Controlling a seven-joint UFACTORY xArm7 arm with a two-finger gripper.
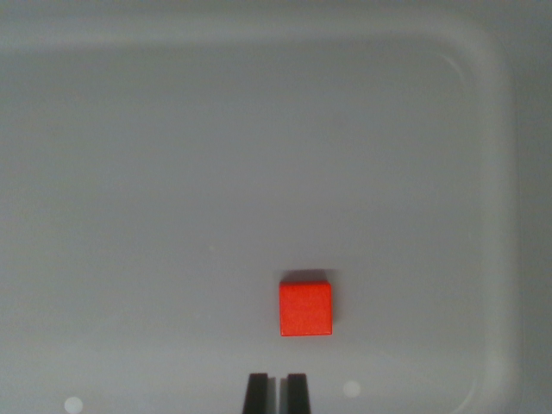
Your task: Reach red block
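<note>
Two dark fingertips of the gripper (276, 392) rise from the bottom edge of the wrist view, pressed nearly together with only a thin slit between them, clenched on nothing. Just above them and slightly toward the wrist view's right, apart from the tips, the red block (305, 309) lies flat on the pale grey floor of a tray (487, 78), whose rounded rim curves along the top and right. Two small bright spots flank the fingertips.
</note>
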